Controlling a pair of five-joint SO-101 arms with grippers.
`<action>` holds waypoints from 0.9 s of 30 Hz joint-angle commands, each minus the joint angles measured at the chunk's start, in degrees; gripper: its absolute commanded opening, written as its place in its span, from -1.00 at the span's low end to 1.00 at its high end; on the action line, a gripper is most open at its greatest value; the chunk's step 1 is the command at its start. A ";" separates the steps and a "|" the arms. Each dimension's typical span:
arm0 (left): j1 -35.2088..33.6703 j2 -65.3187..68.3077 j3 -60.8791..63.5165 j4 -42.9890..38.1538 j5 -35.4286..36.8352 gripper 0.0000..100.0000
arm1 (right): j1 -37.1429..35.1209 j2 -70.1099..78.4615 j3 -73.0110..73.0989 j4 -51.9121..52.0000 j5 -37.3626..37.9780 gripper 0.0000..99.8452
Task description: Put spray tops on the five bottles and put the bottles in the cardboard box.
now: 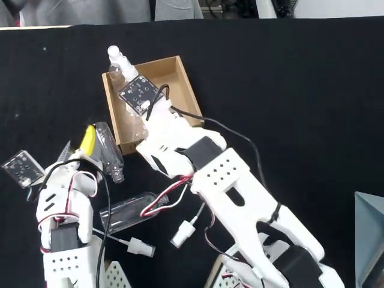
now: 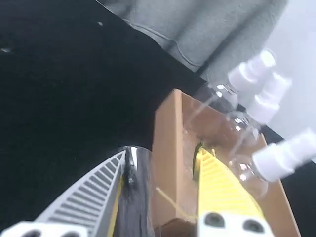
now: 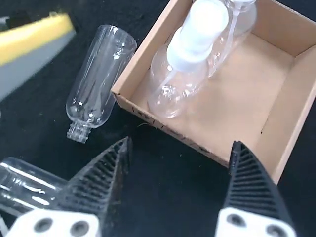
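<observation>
Right claw (image 3: 181, 143) hangs wide open, empty, over the cardboard box (image 3: 291, 108) rim. Left claw (image 2: 163, 154) is spread beside an uncapped bottle (image 3: 98, 81) lying on the worktop (image 1: 288, 90) against the box. Risk: a nudge rolls it away, or it gets boxed topless.

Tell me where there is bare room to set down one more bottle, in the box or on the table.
Free: the box floor between the capped bottles and the opposite wall; the table to the right of the box. Crowded: between the left arm and the right arm, where two uncapped bottles and two spray tops lie.
</observation>
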 commanded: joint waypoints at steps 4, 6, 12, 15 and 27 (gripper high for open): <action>-6.46 -0.97 1.36 -4.48 -0.09 -0.59 | 0.79 -5.32 -0.66 2.37 0.18 -0.47; -7.60 -0.97 1.36 -4.92 -0.09 -0.59 | 0.79 -5.58 -0.66 2.64 0.18 -0.47; -9.89 -0.97 1.01 -4.92 0.00 -0.59 | -0.88 -5.67 -0.48 3.16 -0.26 -0.47; -11.47 -0.97 0.22 -4.92 0.09 -0.59 | -3.52 -5.67 -0.31 3.25 -0.26 -0.47; -19.03 -0.97 -1.45 -5.01 7.03 -0.59 | -15.82 -5.23 -0.66 5.54 -7.65 -0.47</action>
